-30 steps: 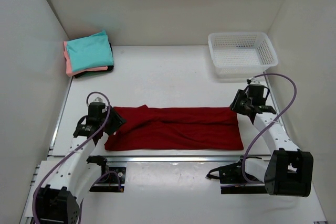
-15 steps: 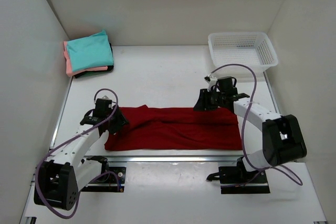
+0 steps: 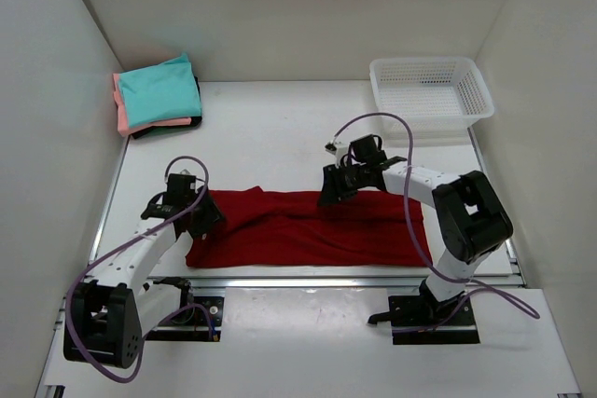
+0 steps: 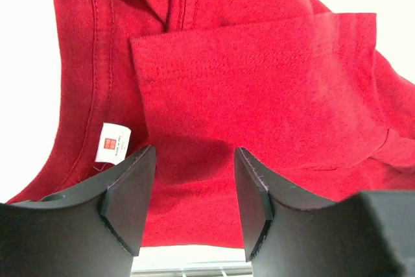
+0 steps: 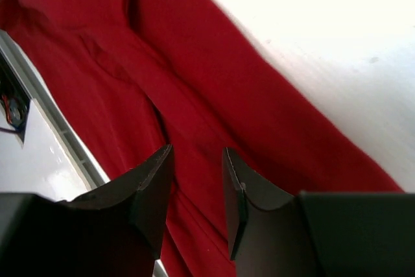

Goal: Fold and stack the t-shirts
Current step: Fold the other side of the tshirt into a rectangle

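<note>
A dark red t-shirt (image 3: 308, 228) lies folded into a long band across the table's front. My left gripper (image 3: 199, 214) hovers over its left end, open, nothing between the fingers (image 4: 130, 192); the shirt's collar and white label (image 4: 113, 143) show below in the left wrist view. My right gripper (image 3: 333, 187) is over the band's far edge near its middle, open with a narrow gap, the red t-shirt (image 5: 194, 115) under it. Folded t-shirts, teal on top (image 3: 160, 90) over a salmon-pink one (image 3: 121, 114) and a dark one, sit stacked at the back left.
A white mesh basket (image 3: 429, 92) stands at the back right. White walls enclose the table on three sides. A metal rail (image 3: 308, 281) runs along the table's front edge, just in front of the shirt.
My right arm has swung left from the shirt's right end to the middle of its far edge. The left gripper has shifted slightly. The shirt lies as before.
</note>
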